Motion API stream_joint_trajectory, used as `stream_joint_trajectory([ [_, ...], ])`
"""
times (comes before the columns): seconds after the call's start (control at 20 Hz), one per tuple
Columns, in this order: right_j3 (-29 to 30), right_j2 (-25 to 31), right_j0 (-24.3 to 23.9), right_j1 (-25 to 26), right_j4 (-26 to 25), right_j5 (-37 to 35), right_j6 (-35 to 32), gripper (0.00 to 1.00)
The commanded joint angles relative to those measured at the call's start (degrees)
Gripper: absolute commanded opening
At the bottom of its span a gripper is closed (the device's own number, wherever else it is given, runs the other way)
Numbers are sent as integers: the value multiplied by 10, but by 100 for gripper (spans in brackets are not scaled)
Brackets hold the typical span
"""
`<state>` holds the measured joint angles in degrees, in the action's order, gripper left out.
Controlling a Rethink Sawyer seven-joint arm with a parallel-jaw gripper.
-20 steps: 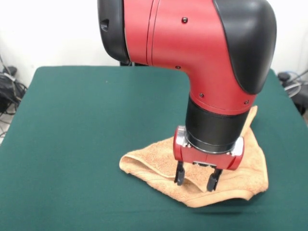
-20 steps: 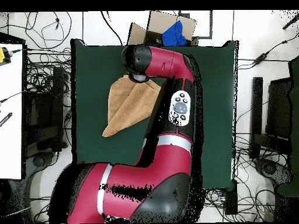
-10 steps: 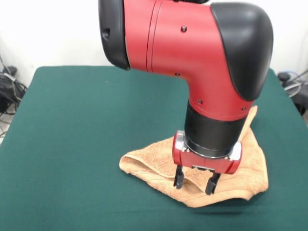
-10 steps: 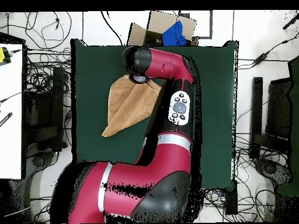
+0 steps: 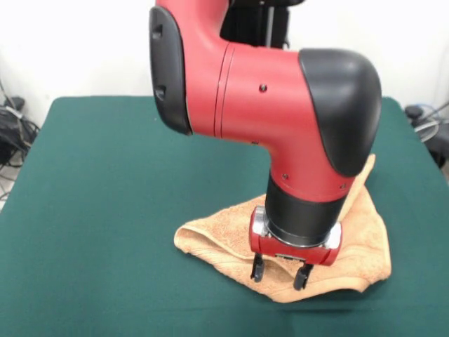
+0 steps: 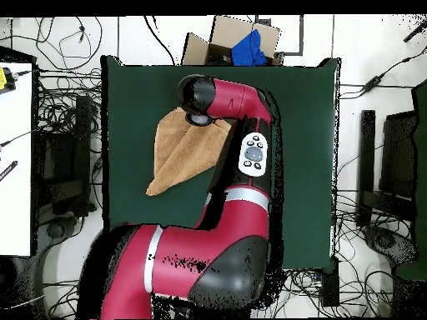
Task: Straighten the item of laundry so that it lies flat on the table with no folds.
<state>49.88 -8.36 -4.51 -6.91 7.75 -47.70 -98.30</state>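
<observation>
The item of laundry (image 5: pixel 217 239) is an orange-tan towel, folded over on itself into a rough triangle, lying on the green table (image 5: pixel 119 175) at its near right. In the overhead view the towel (image 6: pixel 179 154) spreads left of the arm. My gripper (image 5: pixel 279 275) hangs straight down over the towel's near folded edge. It is open, with both fingertips (image 5: pixel 257 274) low on the cloth and a ridge of towel between them. From overhead, the arm's wrist hides the gripper.
The red and black arm (image 5: pixel 280 105) fills much of the front view and covers the towel's middle. Beyond the table's far edge in the overhead view stands a cardboard box (image 6: pixel 238 42) with something blue in it. Cables lie around the table.
The gripper has come down toward the towel's near edge and shifted slightly away from the front. The upper arm has swung back. The towel has not moved.
</observation>
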Motion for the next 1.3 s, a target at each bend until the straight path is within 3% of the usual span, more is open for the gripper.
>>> stream_joint_trajectory([
  [0.05, 70, 35, -3, 12, 13, 38, -123, 100],
  [0.75, 108, 39, -6, -32, 16, 5, -99, 100],
  [1.3, 89, 39, -1, -18, 16, 0, -112, 100],
])
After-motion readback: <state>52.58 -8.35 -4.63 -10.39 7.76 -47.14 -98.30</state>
